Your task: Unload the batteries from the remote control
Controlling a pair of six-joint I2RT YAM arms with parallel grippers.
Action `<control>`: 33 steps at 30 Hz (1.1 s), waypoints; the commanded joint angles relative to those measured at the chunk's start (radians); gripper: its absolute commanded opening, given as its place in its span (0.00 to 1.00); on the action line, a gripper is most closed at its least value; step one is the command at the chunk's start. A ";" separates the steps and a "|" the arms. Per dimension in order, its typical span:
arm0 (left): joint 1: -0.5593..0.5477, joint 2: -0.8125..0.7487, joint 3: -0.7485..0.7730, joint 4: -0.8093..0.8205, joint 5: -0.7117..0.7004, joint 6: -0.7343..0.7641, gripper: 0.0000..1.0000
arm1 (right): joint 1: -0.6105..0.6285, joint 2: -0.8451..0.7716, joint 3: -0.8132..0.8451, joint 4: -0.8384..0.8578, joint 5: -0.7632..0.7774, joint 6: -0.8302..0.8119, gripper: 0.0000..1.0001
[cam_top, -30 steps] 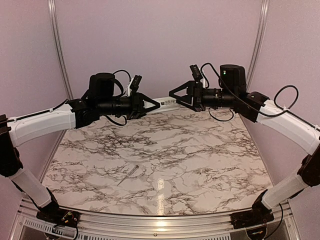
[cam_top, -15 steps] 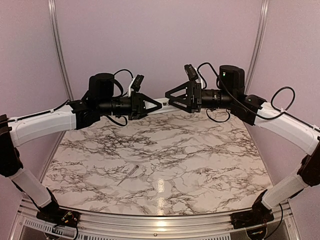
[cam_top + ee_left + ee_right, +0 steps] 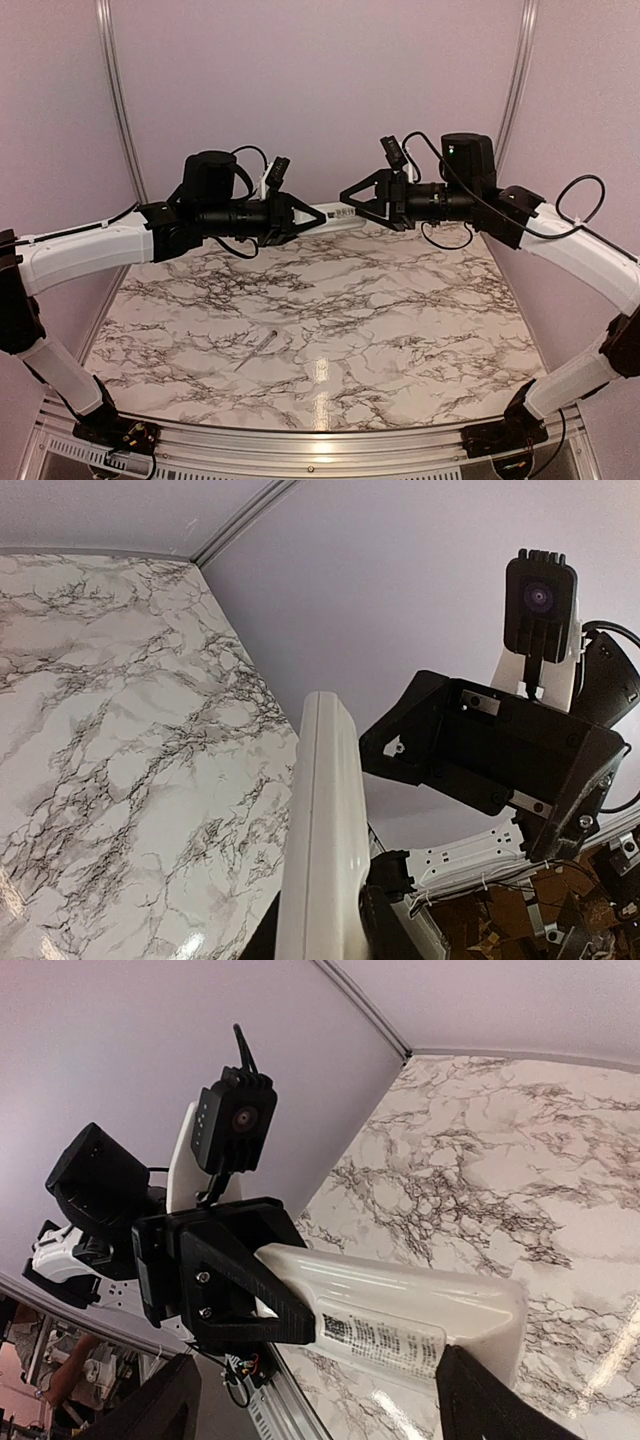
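The white remote control (image 3: 335, 213) hangs in the air above the back of the table, level. My left gripper (image 3: 312, 214) is shut on its left end. In the left wrist view the remote (image 3: 325, 800) runs up from between my fingers, edge on. My right gripper (image 3: 350, 203) is open, one fingertip at the face of the remote's free end. In the right wrist view the remote (image 3: 400, 1310) shows a closed back with a printed label, and one finger (image 3: 490, 1395) overlaps its end. The batteries are hidden.
A thin pale grey stick (image 3: 258, 349) lies on the marble table top (image 3: 400, 320), left of the middle. The pale back wall stands close behind both grippers.
My right gripper went left along the remote, then drew back right. My left arm has shifted the remote slightly to the right.
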State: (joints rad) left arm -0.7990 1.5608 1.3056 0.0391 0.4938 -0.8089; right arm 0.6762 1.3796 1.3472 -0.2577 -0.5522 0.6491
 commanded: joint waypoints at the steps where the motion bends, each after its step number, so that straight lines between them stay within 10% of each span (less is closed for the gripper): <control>1: -0.011 -0.036 0.014 -0.030 -0.048 -0.037 0.00 | 0.004 0.001 0.058 -0.124 0.156 -0.046 0.80; 33: -0.011 0.034 0.135 -0.190 -0.075 -0.043 0.00 | 0.015 0.083 0.105 -0.082 0.133 -0.006 0.79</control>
State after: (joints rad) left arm -0.8043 1.6016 1.4380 -0.1852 0.4248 -0.8486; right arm 0.6815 1.4624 1.4418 -0.3454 -0.4175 0.6250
